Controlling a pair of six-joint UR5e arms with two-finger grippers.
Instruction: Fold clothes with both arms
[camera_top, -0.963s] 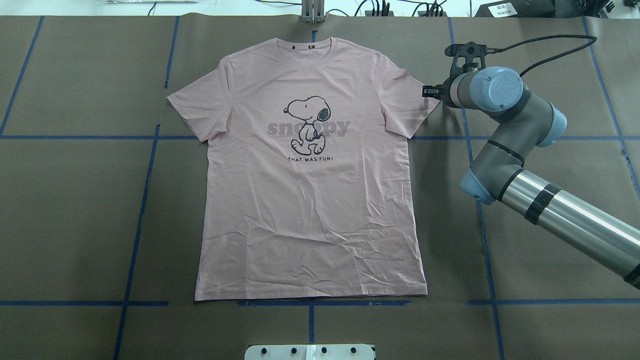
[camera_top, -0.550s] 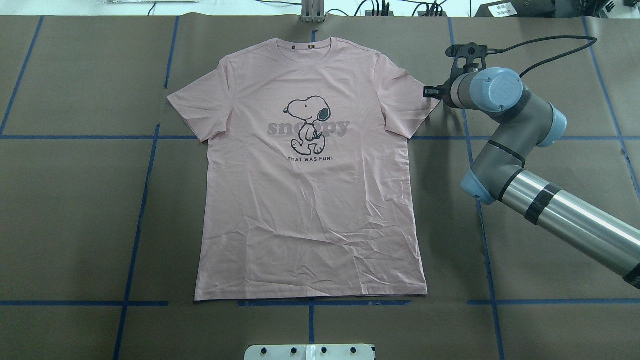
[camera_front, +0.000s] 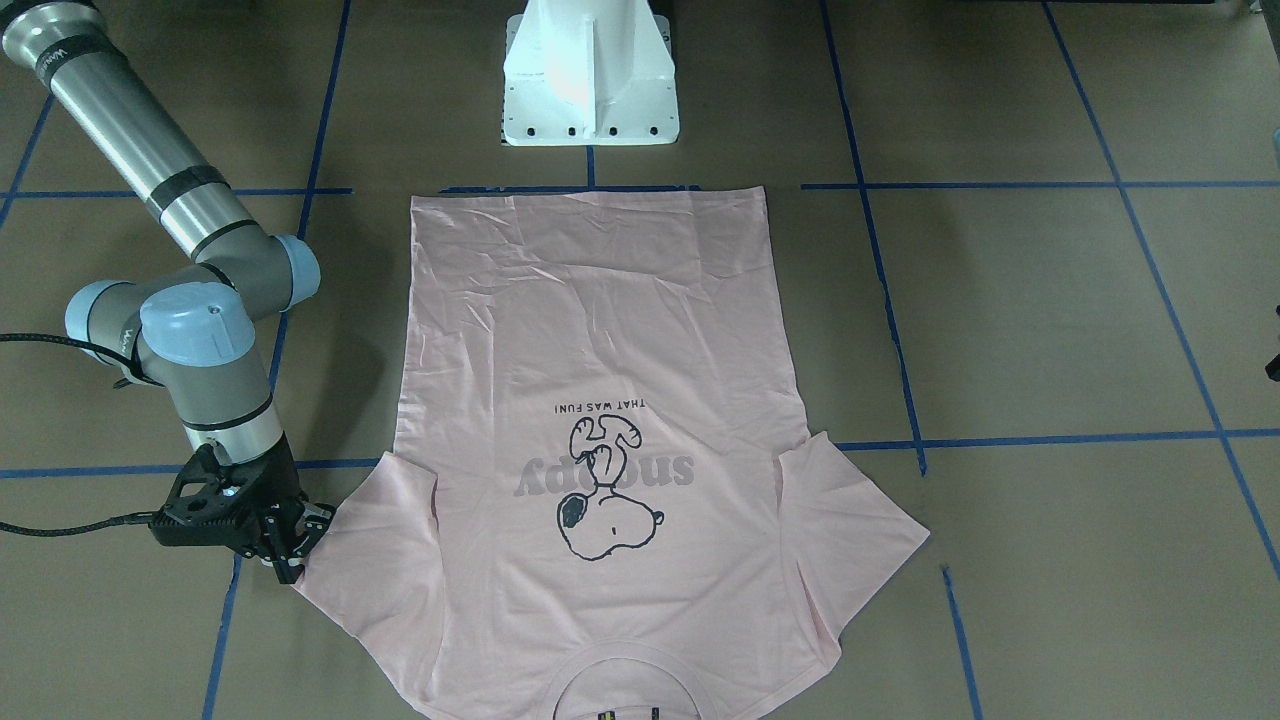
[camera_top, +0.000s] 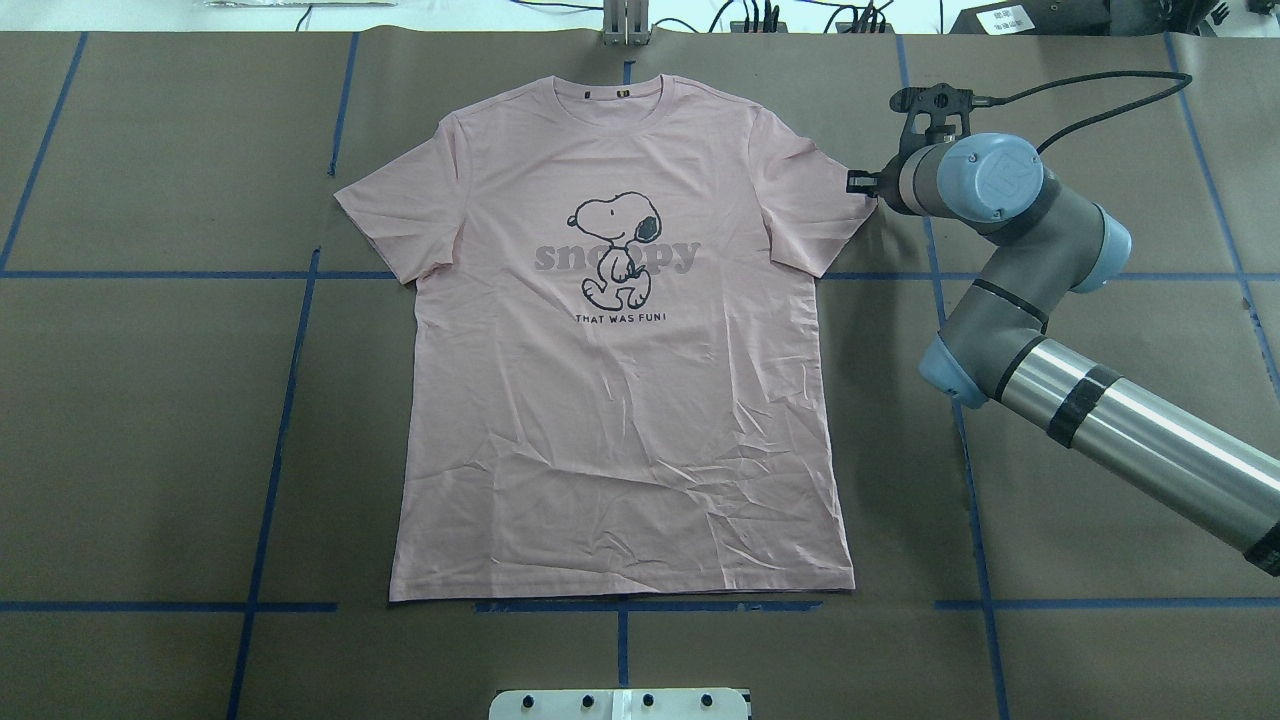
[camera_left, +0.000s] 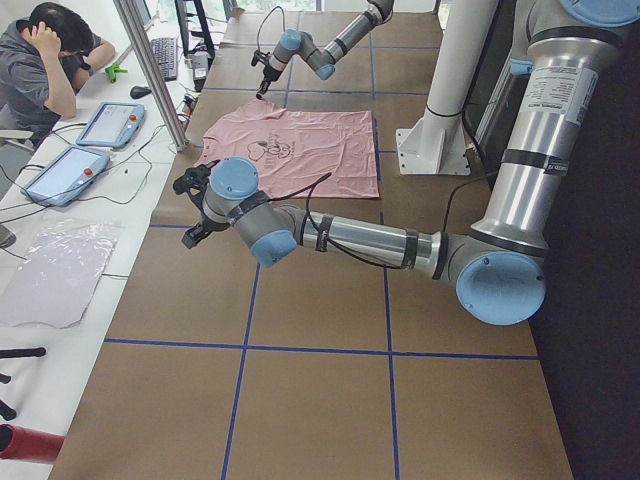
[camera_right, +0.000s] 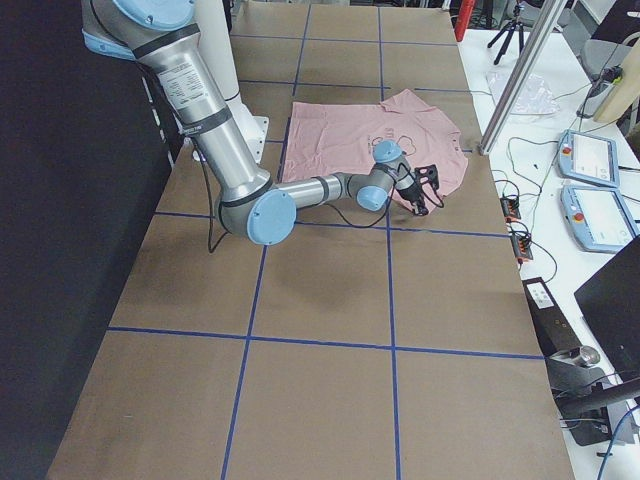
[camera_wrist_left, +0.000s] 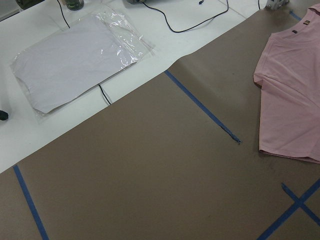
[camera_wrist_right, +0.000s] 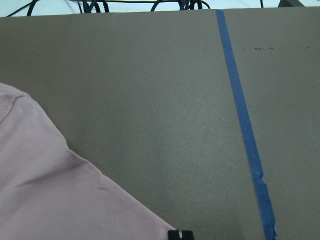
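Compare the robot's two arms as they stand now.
Right arm reaches the T-shirt, the right gripper at the hem of a sleeve; left arm is apart from the shirt, the left gripper over bare brown paper. Right arm shows in the overhead view; left arm does not. Both are grey with light-blue joint caps.

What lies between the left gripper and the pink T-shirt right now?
Only bare brown table cover crossed by blue tape, as the left wrist view shows. The left gripper stands clear of the T-shirt.
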